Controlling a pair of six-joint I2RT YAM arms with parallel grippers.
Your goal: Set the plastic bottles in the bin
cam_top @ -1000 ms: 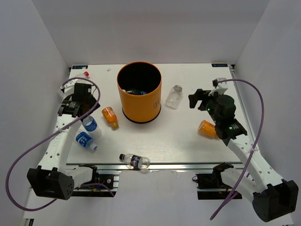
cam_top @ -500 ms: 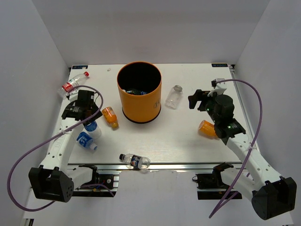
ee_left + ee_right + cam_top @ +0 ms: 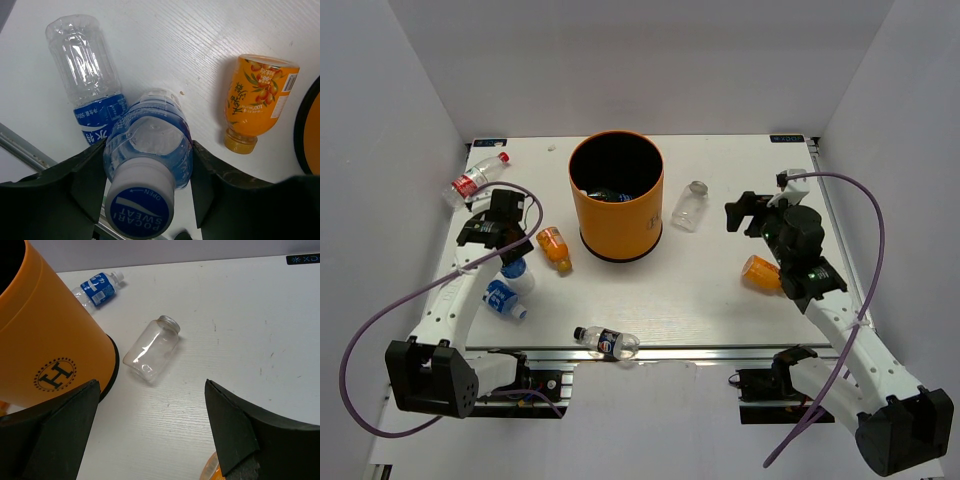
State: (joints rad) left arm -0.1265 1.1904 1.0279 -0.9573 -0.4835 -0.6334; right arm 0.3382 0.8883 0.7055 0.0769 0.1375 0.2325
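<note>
Fingers of the left hand clasp a white-capped blue-labelled bottle on the tabletop, just beside a second blue-labelled bottle and near an orange bottle, with the orange bin further right, while the right hand gapes wide and empty facing a clear jar.

L fingers have come down & closed round the blue-label bottle (Pocari Sweat cap).
</note>
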